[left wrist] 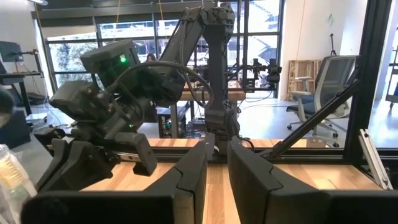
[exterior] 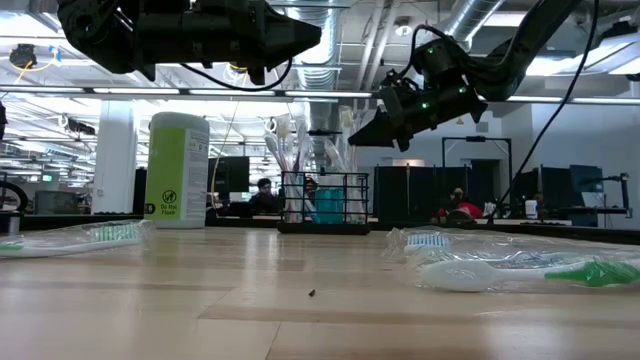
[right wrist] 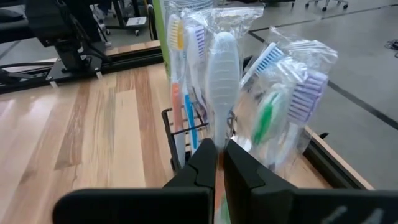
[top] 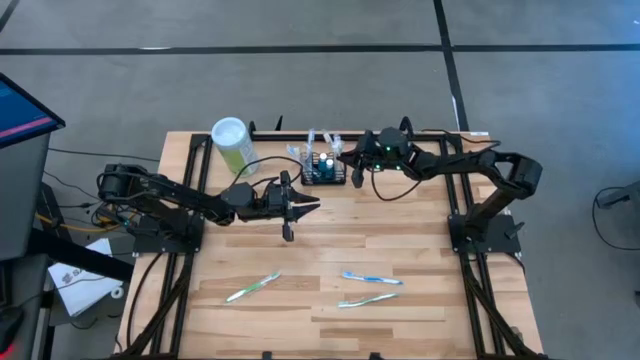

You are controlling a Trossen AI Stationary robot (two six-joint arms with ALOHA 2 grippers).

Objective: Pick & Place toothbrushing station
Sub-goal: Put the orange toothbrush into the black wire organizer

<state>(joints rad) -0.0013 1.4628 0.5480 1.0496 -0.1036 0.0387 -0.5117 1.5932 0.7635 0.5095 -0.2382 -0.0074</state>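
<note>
Toothbrushing station: small black wire-mesh basket (top: 325, 170) standing upright at the back of the table, near the middle of the far edge, open top facing up.
Station long axis: cannot tell from above; in the low view its wider face (exterior: 325, 203) is turned toward the front of the table.
Station contents: several wrapped toothbrushes (right wrist: 224, 74) standing head-up inside, leaning slightly apart.
Left side, back: pale-green cylinder (top: 232, 143) with a white lid, upright, near the basket's left but apart from it.
Left gripper: (top: 308, 206) hovering above the table in front of the basket and a little to its left, pointing toward the right; fingers (left wrist: 189, 177) narrowly parted, nothing between them.
Front left: one wrapped green toothbrush (top: 252, 287) lying flat, slanted, well apart from the basket.
Front middle: two more wrapped toothbrushes, a blue one (top: 371, 278) and a green one (top: 367, 300), lying nearly side by side across the table.
Right gripper: (top: 349, 165) just beside the basket's right side, raised above its rim, pointing left; fingers (right wrist: 202, 165) closed together with the wrapped brushes right before them; whether they pinch a wrapper I cannot tell.
Open room: bare wooden table (top: 420, 240) between the basket and the lying brushes, and along the right side.
Edges: the basket sits close to the table's far edge.
</note>
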